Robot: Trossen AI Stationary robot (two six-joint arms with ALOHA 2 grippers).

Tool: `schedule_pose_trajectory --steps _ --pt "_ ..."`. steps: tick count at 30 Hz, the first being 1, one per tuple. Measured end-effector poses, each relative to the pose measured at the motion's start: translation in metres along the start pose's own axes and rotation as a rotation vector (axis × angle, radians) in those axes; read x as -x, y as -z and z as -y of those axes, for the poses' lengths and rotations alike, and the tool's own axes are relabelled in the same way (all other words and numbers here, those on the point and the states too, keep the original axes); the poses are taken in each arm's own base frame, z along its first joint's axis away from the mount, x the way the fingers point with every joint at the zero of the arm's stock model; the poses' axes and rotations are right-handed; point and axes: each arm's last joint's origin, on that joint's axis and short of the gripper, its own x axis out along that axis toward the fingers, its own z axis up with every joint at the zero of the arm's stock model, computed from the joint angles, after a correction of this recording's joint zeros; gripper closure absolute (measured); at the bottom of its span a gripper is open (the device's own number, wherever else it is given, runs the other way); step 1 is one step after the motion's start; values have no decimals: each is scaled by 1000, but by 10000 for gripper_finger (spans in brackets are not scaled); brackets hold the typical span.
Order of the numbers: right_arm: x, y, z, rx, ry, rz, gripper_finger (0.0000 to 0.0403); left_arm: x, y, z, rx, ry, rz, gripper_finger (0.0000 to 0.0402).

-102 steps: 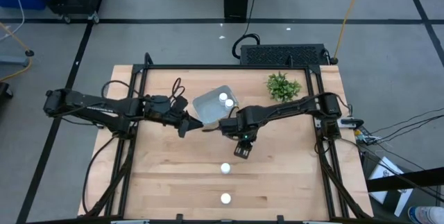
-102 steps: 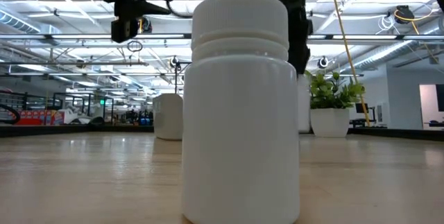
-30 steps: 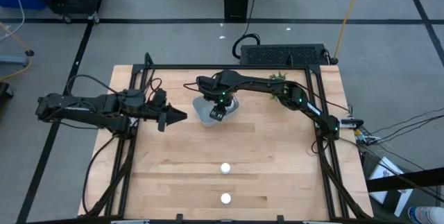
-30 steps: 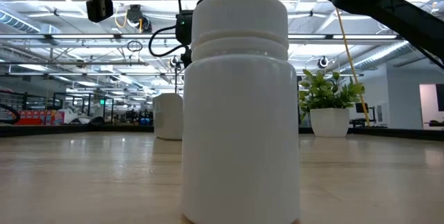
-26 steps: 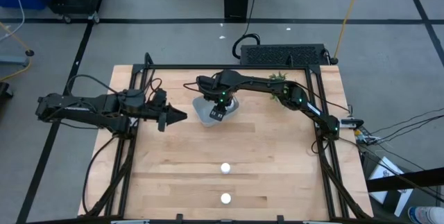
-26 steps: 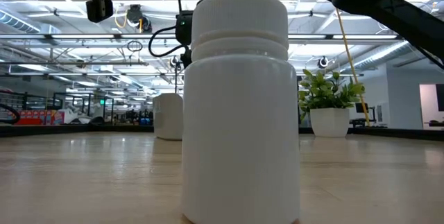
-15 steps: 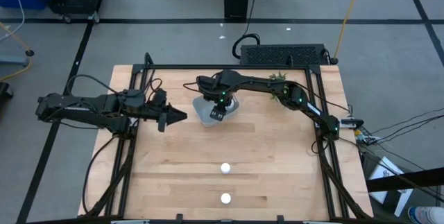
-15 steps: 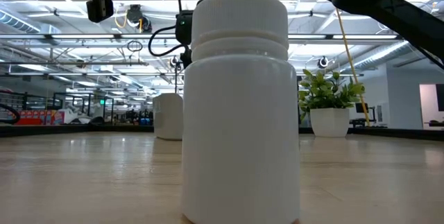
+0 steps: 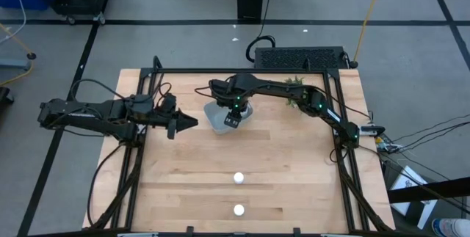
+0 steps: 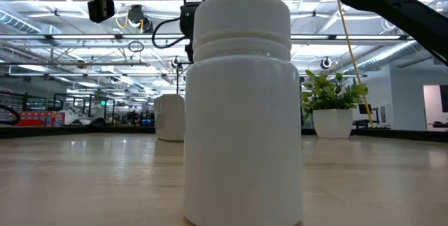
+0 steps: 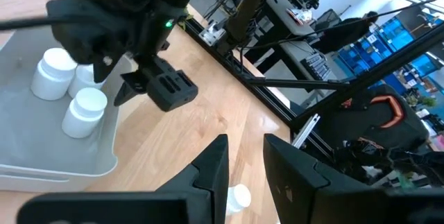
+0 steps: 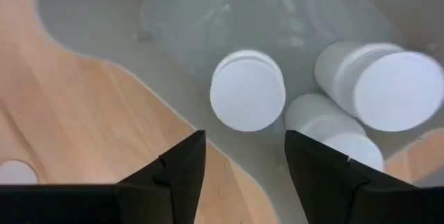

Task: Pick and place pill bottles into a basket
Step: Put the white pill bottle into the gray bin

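Observation:
The pale blue-grey basket [image 9: 212,117] lies at the table's far middle. Three white pill bottles stand upright in it [image 12: 248,90], [image 12: 388,85], [image 12: 326,130]. Two more bottles stand on the table nearer the front [image 9: 239,178], [image 9: 239,210]; the nearest fills the low view [image 10: 241,107]. My right gripper [image 12: 243,161] hovers over the basket, pointing down, open and empty; it also shows in the high view [image 9: 231,119]. My left gripper [image 9: 192,122] waits left of the basket, above the table, its fingers a little apart [image 11: 246,168] and empty.
A small green plant in a white pot [image 10: 329,103] stands at the table's far right, partly under my right arm [image 9: 297,90]. A black frame [image 9: 147,90] runs along the table's edges. Bare wood [image 9: 294,171] lies around the two loose bottles.
My right gripper has moved sideways to over the basket; the bottles in the basket and on the table have stayed where they were.

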Motion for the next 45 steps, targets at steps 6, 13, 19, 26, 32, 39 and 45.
schedule_pose_trajectory --steps 6,13,19,26,32,39,45 --pt "34 8 -11 6 -10 85 211 0 -1 -1 13 -4 9 304" --pt "101 31 -35 -91 -17 278 211 -13 -7 2 9 76 18 290" --pt "161 67 -70 -211 36 513 211 -43 -6 1 -18 127 -13 210" --pt "212 127 -118 -348 51 737 211 -90 24 -7 45 65 -228 121" --pt "227 173 -159 -354 107 881 211 -132 24 31 47 67 -301 80" --pt "231 217 -191 -305 136 936 211 -177 19 68 -119 -139 -485 83" --pt "245 272 -200 -352 230 1160 211 -206 34 83 -180 -193 -605 78"
